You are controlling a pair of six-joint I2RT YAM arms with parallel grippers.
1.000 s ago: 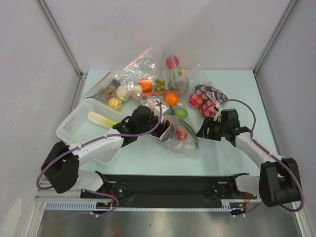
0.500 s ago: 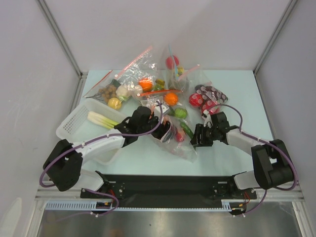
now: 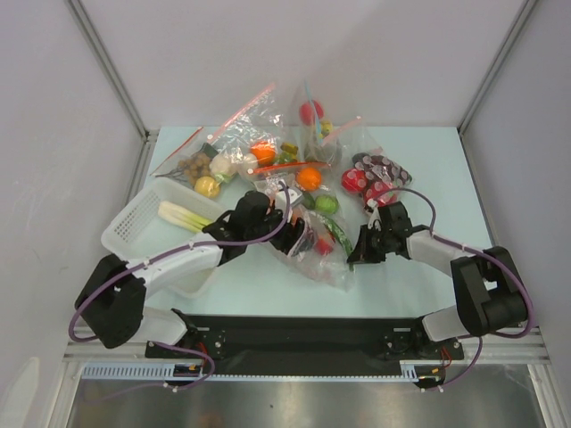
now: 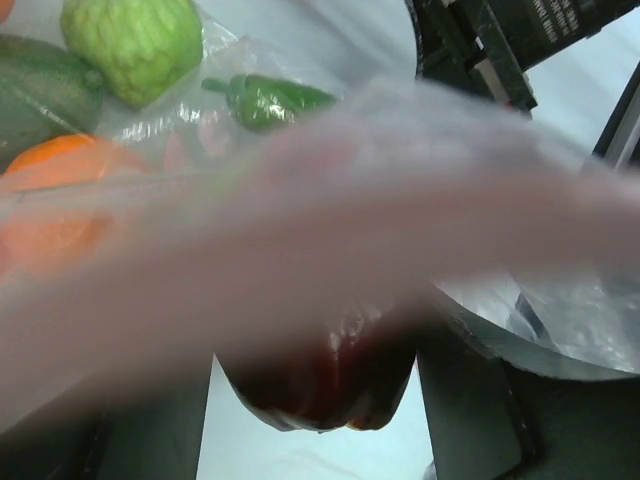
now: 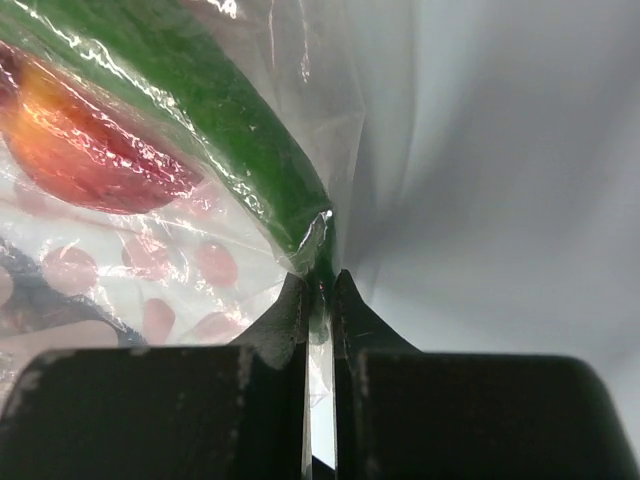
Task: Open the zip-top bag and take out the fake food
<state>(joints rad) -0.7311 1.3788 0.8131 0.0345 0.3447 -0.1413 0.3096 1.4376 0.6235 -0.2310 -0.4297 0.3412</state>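
Observation:
The zip-top bag [image 3: 328, 259] lies crumpled at mid-table with fake food inside. My left gripper [image 3: 299, 236] is at its left end. In the left wrist view a dark red apple [image 4: 320, 375], with film around it, fills the gap between my fingers, and the blurred pink zip strip [image 4: 300, 220] crosses in front. My right gripper [image 3: 354, 254] is at the bag's right edge. Its fingertips [image 5: 320, 290] are shut on a fold of clear film beside a long green piece [image 5: 230, 130] and a red-orange piece [image 5: 90, 150].
A white basket [image 3: 134, 223] at the left holds a leek [image 3: 183, 215]. Other clear bags of toy food [image 3: 241, 143] crowd the back, with a red-spotted bag [image 3: 370, 174] at the right. An orange [image 3: 310, 178] and a green fruit [image 3: 327, 203] lie just behind the bag.
My right gripper moved left to the bag's right edge and closed on its film. The left arm has barely moved.

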